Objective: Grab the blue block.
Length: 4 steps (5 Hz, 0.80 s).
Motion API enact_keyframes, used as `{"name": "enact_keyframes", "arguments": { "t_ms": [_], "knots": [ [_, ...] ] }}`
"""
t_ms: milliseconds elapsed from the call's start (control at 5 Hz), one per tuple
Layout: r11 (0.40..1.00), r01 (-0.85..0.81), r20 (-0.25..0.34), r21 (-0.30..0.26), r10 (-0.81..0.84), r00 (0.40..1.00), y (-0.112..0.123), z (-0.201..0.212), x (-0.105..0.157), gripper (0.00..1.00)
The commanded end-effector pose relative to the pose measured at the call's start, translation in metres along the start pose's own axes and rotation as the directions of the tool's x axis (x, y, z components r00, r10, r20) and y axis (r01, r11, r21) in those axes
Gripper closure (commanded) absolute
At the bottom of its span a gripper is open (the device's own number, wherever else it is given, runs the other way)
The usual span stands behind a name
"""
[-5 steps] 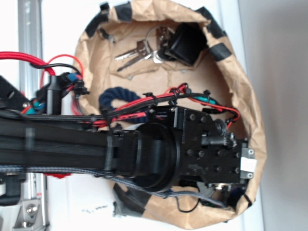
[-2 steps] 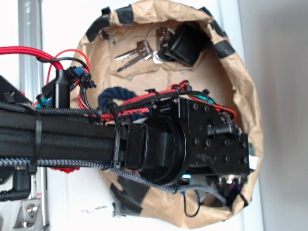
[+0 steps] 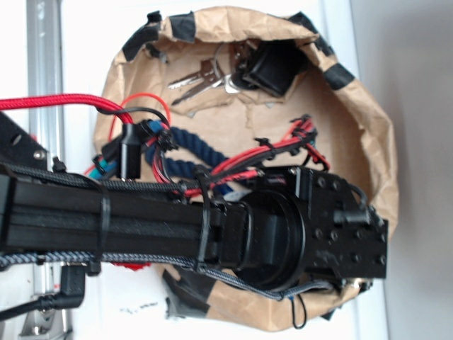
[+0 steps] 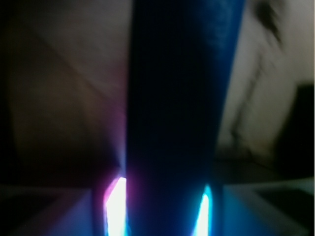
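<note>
In the wrist view the blue block (image 4: 177, 98) fills the middle as a dark blue slab running from the top edge to the bottom. My gripper (image 4: 170, 206) closes on it from both sides. Dim grey fingers (image 4: 54, 211) flank it low down, with thin bright slits of light along the block's edges. From the exterior camera the black wrist housing (image 3: 340, 234) hangs over the lower right of the brown paper bag (image 3: 368, 127). It hides both the jaws and the block.
Inside the bag lie a navy twisted rope (image 3: 191, 145), a bunch of keys (image 3: 202, 76) and a black fob (image 3: 272, 64) at the back. Red and black cables (image 3: 283, 145) run along the arm. The bag's crumpled wall stands close on the right.
The arm has shifted right and toward the bag's lower rim and looks larger in the exterior view. More of the navy rope shows behind it. The blue glimpsed under the wrist is now covered.
</note>
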State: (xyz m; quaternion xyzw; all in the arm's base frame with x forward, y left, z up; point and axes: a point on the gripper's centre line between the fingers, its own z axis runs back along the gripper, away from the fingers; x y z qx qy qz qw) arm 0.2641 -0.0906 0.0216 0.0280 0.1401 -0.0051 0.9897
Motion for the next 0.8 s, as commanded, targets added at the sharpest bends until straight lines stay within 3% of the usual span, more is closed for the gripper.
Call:
{"name": "enact_keyframes", "arguments": {
  "t_ms": [0, 200, 400, 600],
  "knots": [
    [0.979, -0.200, 0.205, -0.034, 0.203, 0.957, 0.046, 0.072, -0.027, 1.00],
    [0.975, -0.207, 0.345, -0.079, 0.222, 0.912, 0.082, 0.108, -0.060, 1.00],
    [0.969, -0.151, 0.430, -0.197, 0.224, 0.875, 0.115, 0.132, -0.081, 1.00],
    [0.968, -0.162, 0.415, -0.194, 0.230, 0.880, 0.119, 0.141, -0.078, 1.00]
  ]
}}
